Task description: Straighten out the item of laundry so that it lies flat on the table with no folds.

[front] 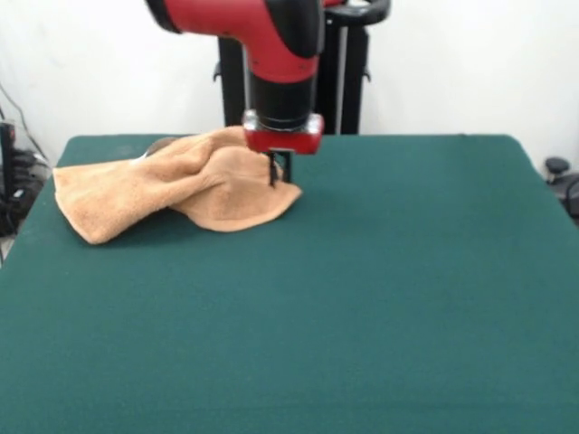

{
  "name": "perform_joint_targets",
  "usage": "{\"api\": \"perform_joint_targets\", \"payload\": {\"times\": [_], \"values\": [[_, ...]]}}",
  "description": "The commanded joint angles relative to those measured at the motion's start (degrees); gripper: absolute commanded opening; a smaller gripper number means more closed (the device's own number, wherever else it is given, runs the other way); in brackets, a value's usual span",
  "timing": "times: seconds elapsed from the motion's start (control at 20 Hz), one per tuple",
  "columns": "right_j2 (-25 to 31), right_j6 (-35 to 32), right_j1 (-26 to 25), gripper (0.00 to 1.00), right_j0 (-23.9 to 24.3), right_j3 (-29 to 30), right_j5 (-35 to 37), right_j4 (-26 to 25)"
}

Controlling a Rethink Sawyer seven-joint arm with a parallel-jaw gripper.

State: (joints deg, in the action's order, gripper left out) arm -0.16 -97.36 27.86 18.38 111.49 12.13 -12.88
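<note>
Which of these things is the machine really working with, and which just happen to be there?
Part of the job:
- the towel, rumpled and folded over itself
- the green table it lies on
- the gripper, down at the towel's edge

Just there:
- the black stand behind the table
- dark gear beside the table

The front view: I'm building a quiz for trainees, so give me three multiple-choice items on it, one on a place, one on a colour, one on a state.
1. Where does the towel lie on the table?
A. far left part
B. near right corner
C. centre

2. What colour is the table's cover?
A. white
B. dark green
C. red

3. How does the towel lie?
A. flat, fully spread
B. rolled into a tube
C. crumpled, folded over itself

Answers:
1 A, it lies by the far left edge, with the gripper at its right end.
2 B, the cloth is dark green throughout.
3 C, layers overlap and bulge.
</note>
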Motion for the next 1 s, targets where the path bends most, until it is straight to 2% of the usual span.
{"api": "perform_joint_targets", "payload": {"times": [0.05,0.55,1.0], "values": [[4.8,-15.9,-5.1,0.0,-6.7,-3.9,-4.3,7.5],[2.6,-17.5,-7.8,0.0,-14.0,-6.7,-4.8,16.6],[1.9,-15.1,-8.2,0.0,-14.4,-6.0,-6.4,19.2]]}}
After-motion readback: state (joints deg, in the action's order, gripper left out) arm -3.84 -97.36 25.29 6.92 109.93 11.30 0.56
